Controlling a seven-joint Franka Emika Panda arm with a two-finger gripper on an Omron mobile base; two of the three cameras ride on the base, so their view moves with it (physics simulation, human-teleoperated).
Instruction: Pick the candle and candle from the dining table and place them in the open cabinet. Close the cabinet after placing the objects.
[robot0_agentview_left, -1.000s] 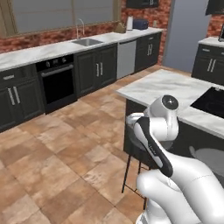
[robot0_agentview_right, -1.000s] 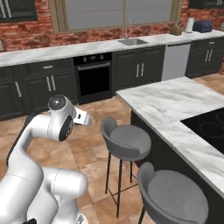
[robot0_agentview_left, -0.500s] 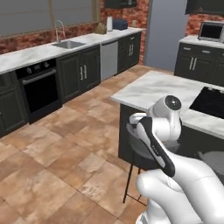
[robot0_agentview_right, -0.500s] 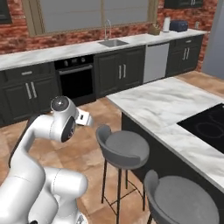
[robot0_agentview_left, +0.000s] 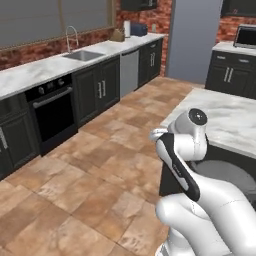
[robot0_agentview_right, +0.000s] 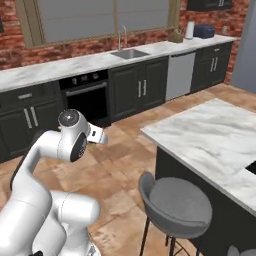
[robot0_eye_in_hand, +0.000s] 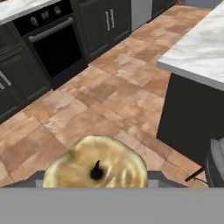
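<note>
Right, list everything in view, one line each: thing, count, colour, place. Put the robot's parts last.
candle: one, golden-tan with a dark wick, at the bottom of the hand view, between the fingers
sink: one, grey with a silver tap, in the long counter under the window
oven: one, black, built into the dark cabinets under the long counter
dishwasher: one, silver-grey, right of the sink cabinets
island top: one, white marble with grey veins, on a black base
stools: two, grey seats on thin dark legs, beside the island
floor: brown tiles
arm: one, white with dark joints, folded in front of the base
gripper: one, closed on the candle
</note>
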